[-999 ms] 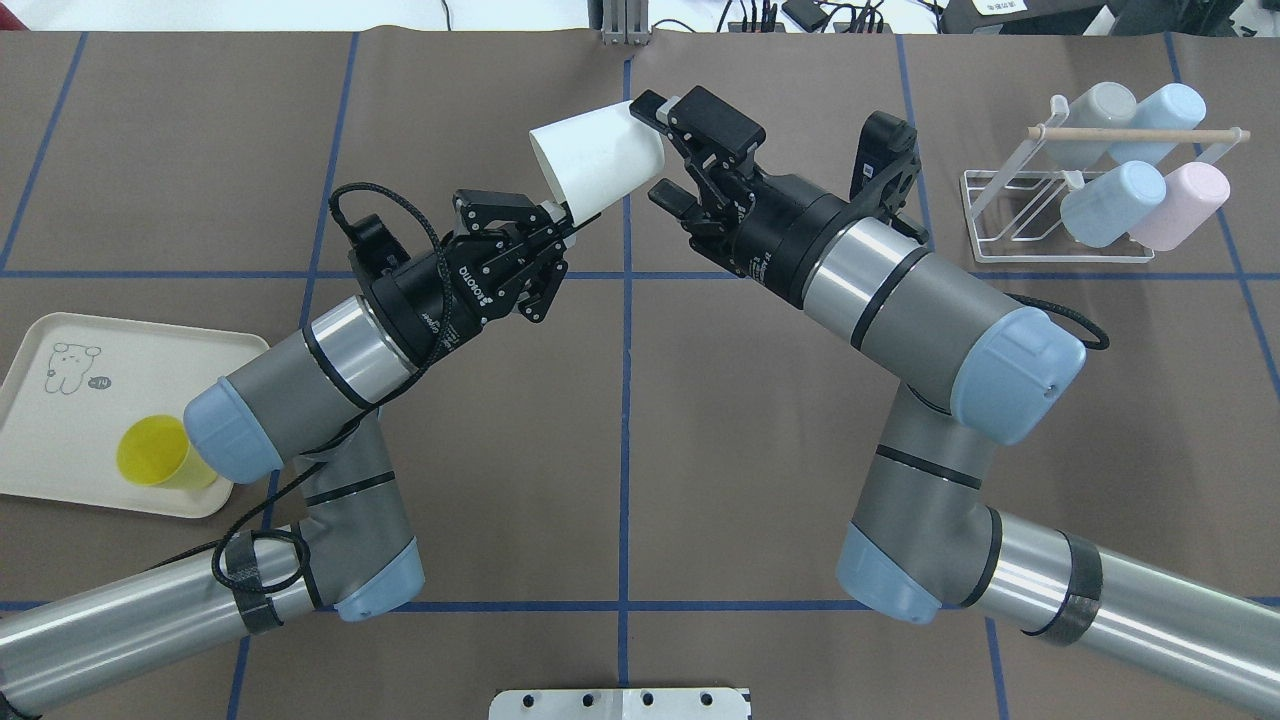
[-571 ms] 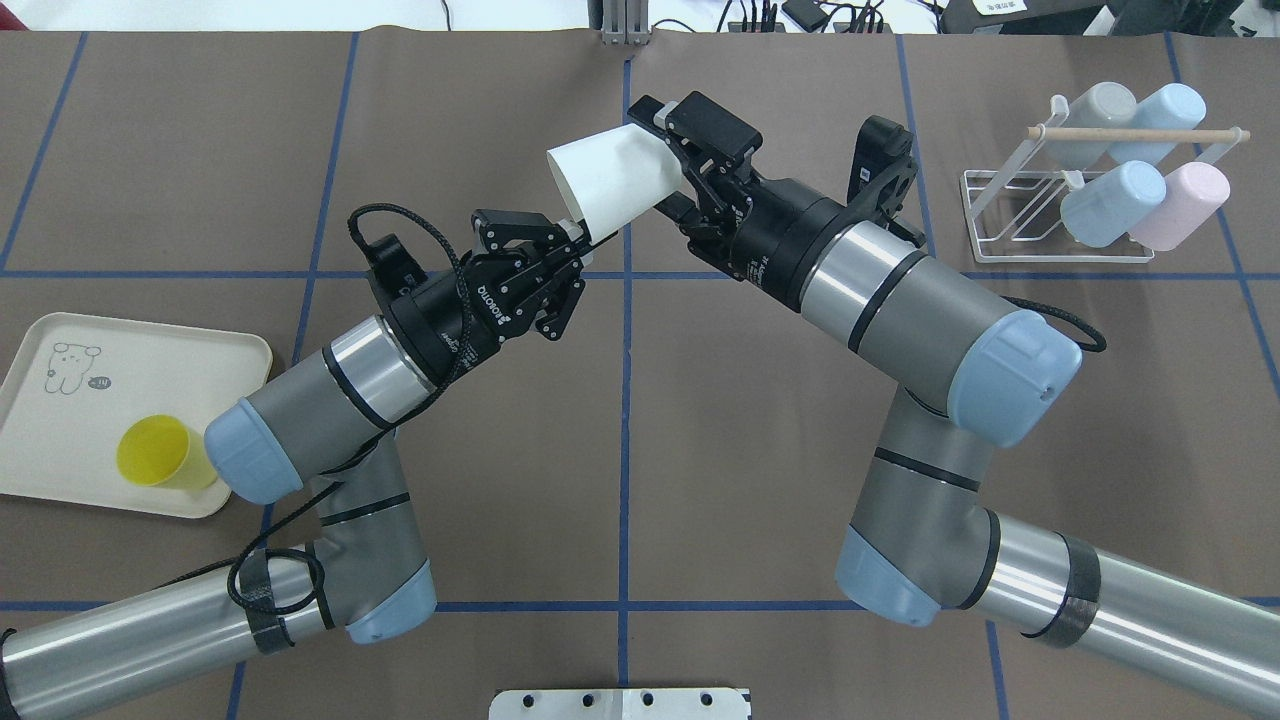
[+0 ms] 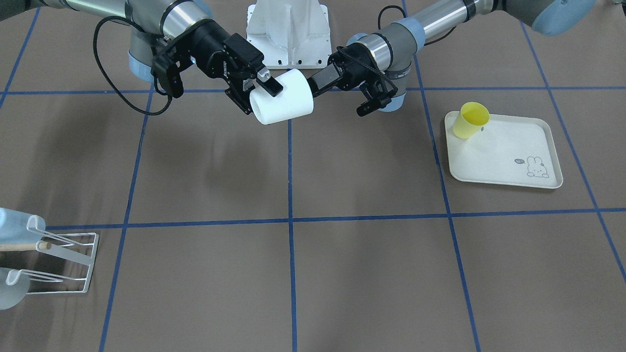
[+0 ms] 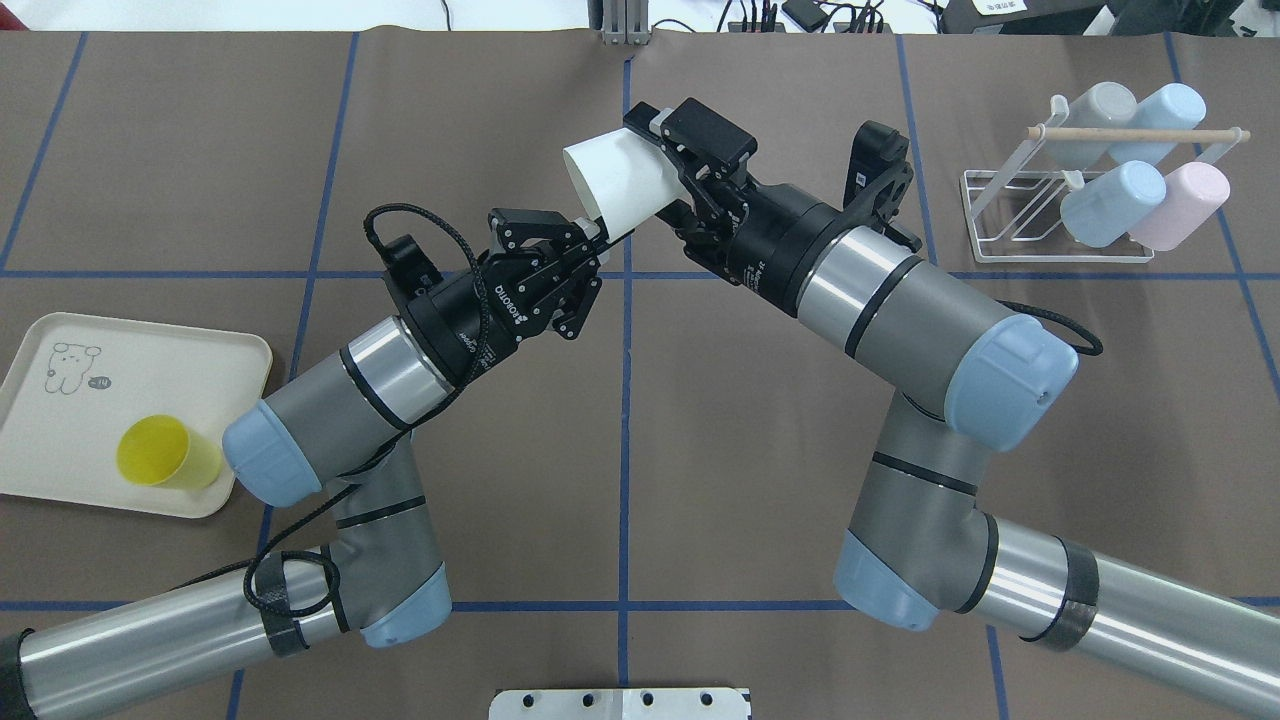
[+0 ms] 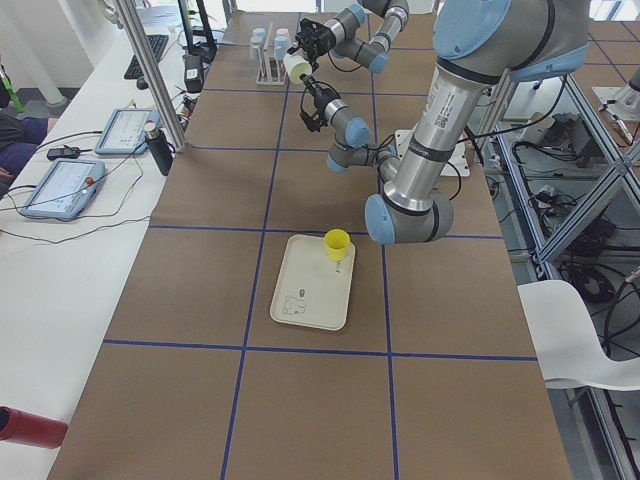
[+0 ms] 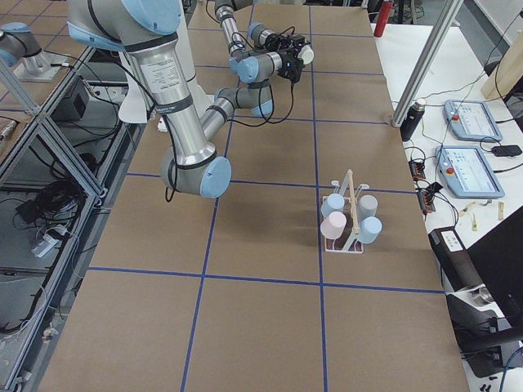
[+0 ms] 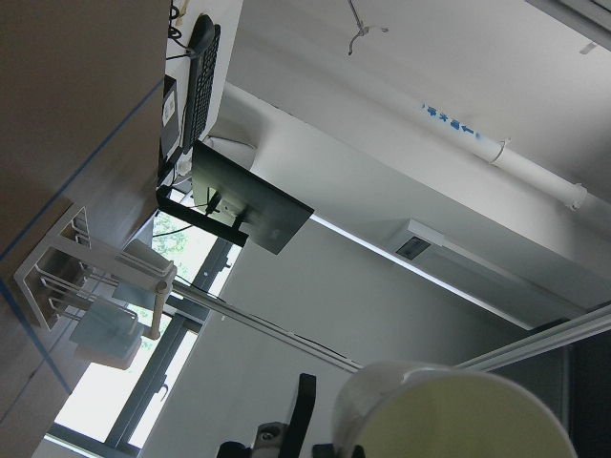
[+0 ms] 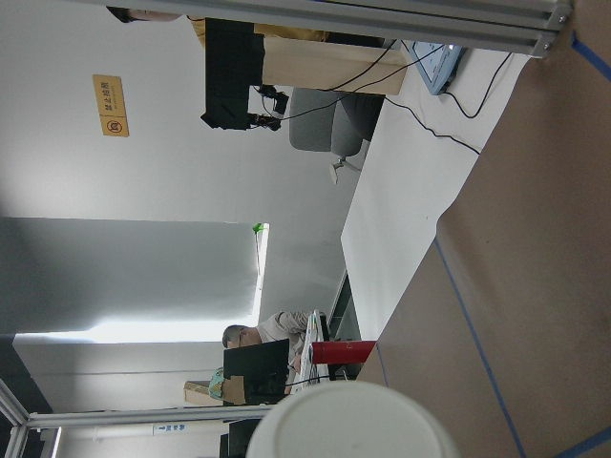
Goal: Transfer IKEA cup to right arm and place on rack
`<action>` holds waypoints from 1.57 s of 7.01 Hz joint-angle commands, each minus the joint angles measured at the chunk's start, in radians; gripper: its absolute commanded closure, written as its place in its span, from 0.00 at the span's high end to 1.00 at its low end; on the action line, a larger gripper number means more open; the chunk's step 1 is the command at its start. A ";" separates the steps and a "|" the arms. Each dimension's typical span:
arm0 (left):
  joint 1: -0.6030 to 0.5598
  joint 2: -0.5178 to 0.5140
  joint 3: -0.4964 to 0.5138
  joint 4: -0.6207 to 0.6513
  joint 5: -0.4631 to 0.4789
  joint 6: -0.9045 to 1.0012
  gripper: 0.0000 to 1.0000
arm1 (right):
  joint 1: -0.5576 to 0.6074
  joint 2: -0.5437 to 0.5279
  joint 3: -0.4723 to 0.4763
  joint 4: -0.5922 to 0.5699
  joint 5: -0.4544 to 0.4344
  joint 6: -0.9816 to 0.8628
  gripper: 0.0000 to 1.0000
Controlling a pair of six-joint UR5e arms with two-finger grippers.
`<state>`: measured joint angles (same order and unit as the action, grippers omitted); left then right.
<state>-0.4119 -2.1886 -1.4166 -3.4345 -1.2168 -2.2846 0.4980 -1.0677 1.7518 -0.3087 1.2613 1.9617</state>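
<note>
The white cup (image 4: 620, 180) hangs on its side above the middle of the table (image 4: 720, 480), between both arms. The jaws of the left arm (image 4: 400, 360) pinch its rim; those of the right arm (image 4: 900, 300) are around its base end, though whether they have closed on it cannot be told. The handover seems still to be finished: the left must let go once the right has hold, then comes the carry to the rack (image 4: 985, 215), where four cups (image 4: 1110, 205) crowd the prongs. A yellow cup (image 4: 160, 452) waits on the tray (image 4: 60, 440).

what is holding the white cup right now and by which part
The left gripper pinches the white cup by its rim wall. The right gripper straddles its closed base end; whether it has clamped cannot be told.
</note>
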 commanded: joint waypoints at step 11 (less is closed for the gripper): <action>-0.231 0.207 -0.076 0.003 -0.331 0.250 1.00 | 0.163 -0.118 0.003 -0.207 0.010 -0.263 0.00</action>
<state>-0.5577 -2.0656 -1.4575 -3.4383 -1.4074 -2.0672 0.6376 -1.1606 1.7525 -0.4296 1.2721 1.7789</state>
